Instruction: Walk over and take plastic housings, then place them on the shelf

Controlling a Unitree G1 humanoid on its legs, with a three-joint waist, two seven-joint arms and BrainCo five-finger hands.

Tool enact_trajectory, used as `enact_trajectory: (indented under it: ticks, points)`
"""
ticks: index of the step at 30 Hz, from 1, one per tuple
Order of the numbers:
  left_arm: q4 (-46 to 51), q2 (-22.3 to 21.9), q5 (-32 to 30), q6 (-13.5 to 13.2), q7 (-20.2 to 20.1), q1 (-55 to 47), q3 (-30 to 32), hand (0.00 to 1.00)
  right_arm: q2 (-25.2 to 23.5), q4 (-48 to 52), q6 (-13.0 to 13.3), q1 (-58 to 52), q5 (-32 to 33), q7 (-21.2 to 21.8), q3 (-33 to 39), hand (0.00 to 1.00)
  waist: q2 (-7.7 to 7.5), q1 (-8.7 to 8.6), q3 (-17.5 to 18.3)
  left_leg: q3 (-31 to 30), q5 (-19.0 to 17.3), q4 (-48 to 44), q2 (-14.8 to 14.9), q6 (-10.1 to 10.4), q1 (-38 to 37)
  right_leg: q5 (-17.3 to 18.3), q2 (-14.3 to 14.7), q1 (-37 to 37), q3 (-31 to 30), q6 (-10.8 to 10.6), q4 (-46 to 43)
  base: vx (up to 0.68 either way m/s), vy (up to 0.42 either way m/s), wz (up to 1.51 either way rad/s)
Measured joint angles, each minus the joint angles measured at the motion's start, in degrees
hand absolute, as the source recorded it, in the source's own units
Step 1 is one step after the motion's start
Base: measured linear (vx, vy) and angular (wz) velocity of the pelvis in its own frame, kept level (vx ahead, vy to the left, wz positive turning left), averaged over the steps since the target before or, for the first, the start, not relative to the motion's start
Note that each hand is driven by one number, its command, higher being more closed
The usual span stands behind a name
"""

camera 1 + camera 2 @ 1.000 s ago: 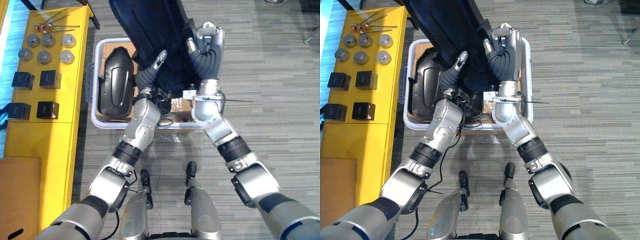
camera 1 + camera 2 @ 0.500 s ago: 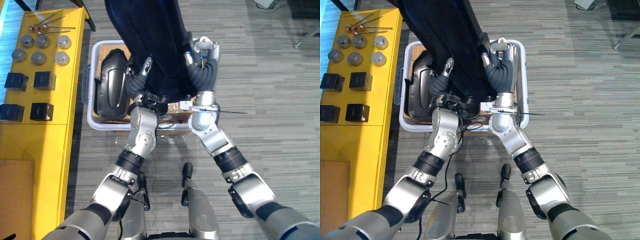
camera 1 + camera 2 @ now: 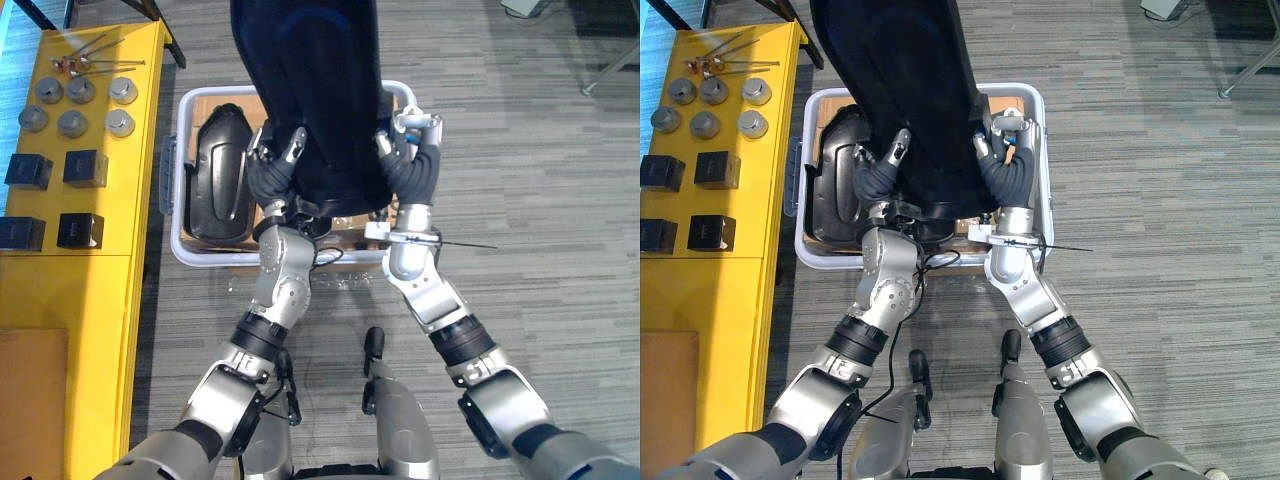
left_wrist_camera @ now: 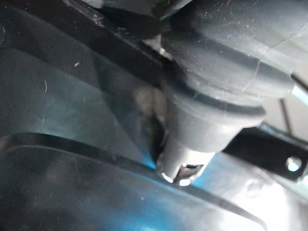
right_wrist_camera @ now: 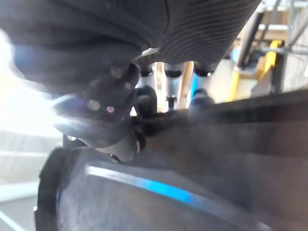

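Note:
A large black plastic housing [image 3: 310,90] stands nearly upright, lifted above a white bin [image 3: 190,250]. My left hand [image 3: 272,172] grips its lower left edge, with the thumb lying on the near face and the fingers behind. Its lower right edge is clasped by my right hand [image 3: 410,160], fingers curled over the rim. In the left wrist view the thumb [image 4: 192,144] presses on the dark shell, and the right wrist view has the thumb [image 5: 110,125] and fingers pinching the edge. A second black housing [image 3: 215,185] lies in the bin's left half.
A yellow shelf top [image 3: 90,270] runs along the left, carrying several metal cylinders [image 3: 80,105], black boxes [image 3: 60,170] and thin tools [image 3: 95,50]. Brown cardboard [image 3: 30,400] lies at its near end. Grey carpet spreads to the right of the bin.
Both hands have drawn the lifted housing back toward me and lower in the picture, and it stands more upright. The housing in the bin has not moved.

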State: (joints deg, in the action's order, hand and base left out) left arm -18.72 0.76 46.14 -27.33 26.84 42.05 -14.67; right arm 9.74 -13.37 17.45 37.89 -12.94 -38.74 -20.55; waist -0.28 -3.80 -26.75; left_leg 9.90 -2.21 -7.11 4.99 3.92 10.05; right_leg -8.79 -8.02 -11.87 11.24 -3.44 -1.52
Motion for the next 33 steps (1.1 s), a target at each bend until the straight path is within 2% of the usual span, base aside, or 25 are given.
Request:
enact_trajectory:
  ticks: [2,8,11,14,20,24,29,33]
  points:
    - [3.3,0.6,-0.6,-0.1,0.6,0.0,0.3,1.0,0.0,-0.3,-0.1,-2.4,0.9,0.1,-0.1,0.0,-0.07,0.14,0.0,0.0,0.0,0.0,0.0,0.0,0.0,0.0,0.0,0.0,0.0,0.0,0.0,0.0,0.0,0.0]
    - [5.2,1.7,-9.5,0.3,3.5,0.0,0.5,1.0,0.0,-0.8,-0.3,-3.2,1.0,0.1,-0.8,0.0,-0.65,0.04,0.3,0.0,0.0,0.0,0.0,0.0,0.0,0.0,0.0,0.0,0.0,0.0,0.1,0.0,0.0,0.0]
    - [5.1,2.1,-14.2,1.9,5.8,0.0,0.4,1.0,0.0,-0.8,-0.5,-3.1,1.1,0.1,-1.0,0.0,-1.07,0.05,0.5,0.0,0.0,-0.2,0.0,0.0,0.0,0.0,0.0,0.1,0.0,0.0,0.1,0.0,0.0,0.0]
    - [3.7,2.6,-18.4,4.2,9.1,0.0,0.3,1.0,-0.2,-0.8,-0.6,-2.4,1.5,0.2,-1.6,0.0,-1.09,0.08,0.5,0.0,0.0,-0.3,0.0,0.0,0.0,-0.3,0.0,0.4,0.0,0.1,0.5,0.0,0.0,0.0]
    - [-1.3,3.2,-28.9,9.0,20.1,-0.6,0.4,1.0,-0.4,-1.4,-2.6,-1.0,1.6,0.0,-3.8,0.0,-1.09,0.13,0.5,0.0,0.0,-0.5,0.0,0.0,0.0,-1.2,0.2,1.1,0.0,0.1,2.1,0.0,0.0,0.0]
    - [-3.4,3.2,-32.9,10.7,25.9,-1.1,0.4,1.0,-1.3,-1.4,-2.6,-0.9,1.5,-0.2,-4.9,0.0,-1.09,0.14,0.5,-0.1,0.0,-0.5,0.0,0.0,0.1,-1.2,0.2,1.1,0.0,0.1,2.1,0.0,0.0,0.0]
    - [-5.4,2.0,-35.3,10.7,31.4,-2.1,1.3,1.0,-2.1,-1.4,-2.6,-0.8,1.6,-0.7,-4.9,0.0,-1.09,0.5,0.5,0.0,-0.1,-0.5,-0.1,0.0,0.2,-1.2,0.4,1.0,0.0,0.1,2.1,0.0,0.0,0.0]
    - [-5.5,0.9,-35.4,8.7,33.9,-2.1,3.4,1.0,-2.5,-1.4,-2.6,-0.8,1.6,-1.4,-4.8,0.0,-1.09,0.76,0.5,-0.1,-0.4,-1.3,0.0,0.0,0.6,-1.2,0.5,0.9,0.0,0.1,2.0,0.0,0.0,0.0]
